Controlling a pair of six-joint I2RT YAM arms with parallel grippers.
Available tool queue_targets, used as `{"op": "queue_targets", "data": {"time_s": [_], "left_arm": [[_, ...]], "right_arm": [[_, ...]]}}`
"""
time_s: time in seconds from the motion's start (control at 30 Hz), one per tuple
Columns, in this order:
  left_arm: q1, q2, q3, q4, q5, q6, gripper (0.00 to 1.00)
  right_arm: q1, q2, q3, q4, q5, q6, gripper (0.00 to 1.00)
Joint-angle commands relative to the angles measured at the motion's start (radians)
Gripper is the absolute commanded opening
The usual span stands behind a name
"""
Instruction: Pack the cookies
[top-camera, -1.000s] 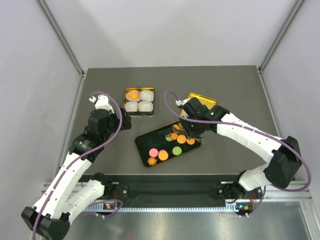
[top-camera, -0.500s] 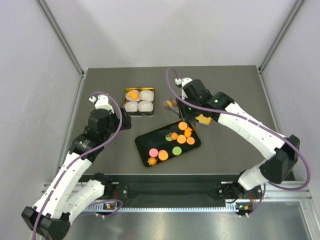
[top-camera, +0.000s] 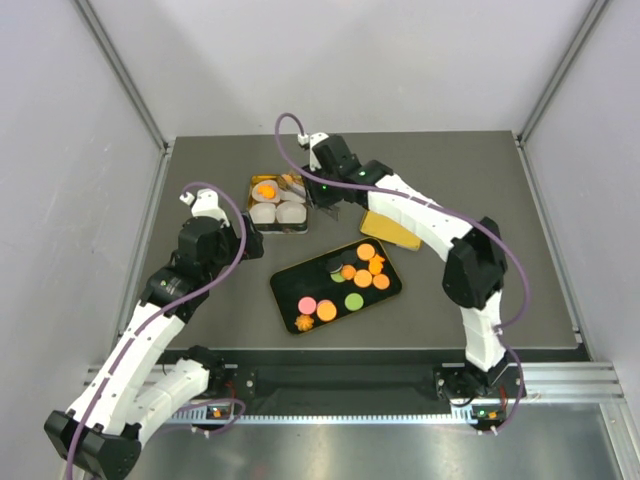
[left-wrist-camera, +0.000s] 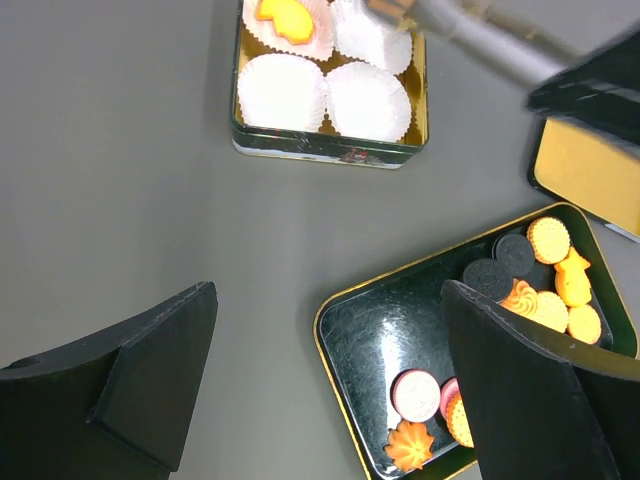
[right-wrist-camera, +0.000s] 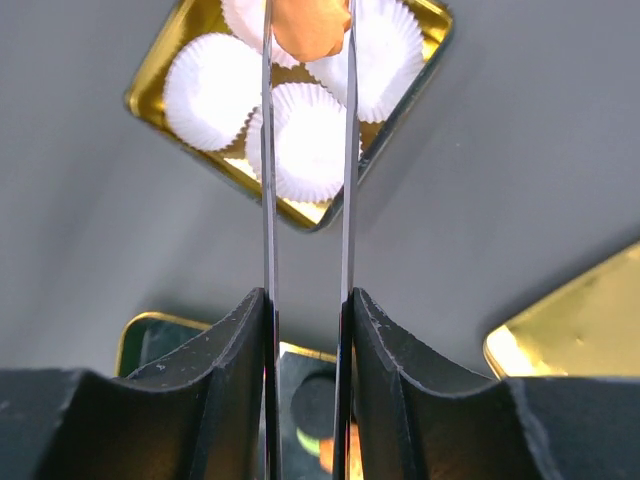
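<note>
Cookie (right-wrist-camera: 310, 30), orange, sits pinched between the thin blades of the right gripper (right-wrist-camera: 308, 12), which are clenched on its edges. It hangs over the tin (left-wrist-camera: 325, 150), above the cup at the tin's 1 o'clock corner in the top view. The tin holds four white cups (left-wrist-camera: 283, 92). The one at 11 o'clock already bears a placed cookie (top-camera: 265, 189), and the rest look empty.

The step in hand, as I judge it, is setting this piece into a cup. The next move calls for lowering it straight down inside the pleats, then parting the blades without dragging the paper.

More cookies (top-camera: 363, 278) wait on the black tray (left-wrist-camera: 380, 340), at 5 o'clock from the tin. A gold lid (top-camera: 390, 228) lies at the tray's 1 o'clock. The left gripper (left-wrist-camera: 328, 300) hovers at the tray's 10 o'clock, jaws spread wide, grasping nothing.

No brand or writing is readable anywhere.
</note>
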Motion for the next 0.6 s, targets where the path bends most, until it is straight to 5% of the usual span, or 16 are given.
{"op": "queue_targets", "data": {"time_s": [0.0,0.57], "left_arm": [[0.008,-0.009,-0.004,0.049,-0.005,0.0,0.98],[0.009,-0.011,-0.01,0.048,0.004,-0.003,0.98]], "right_arm": [[-0.017,0.048,0.088,0.074,-0.009,-0.016,0.32],[-0.018,0.125,0.088,0.093,0.066,0.004,0.46]]}}
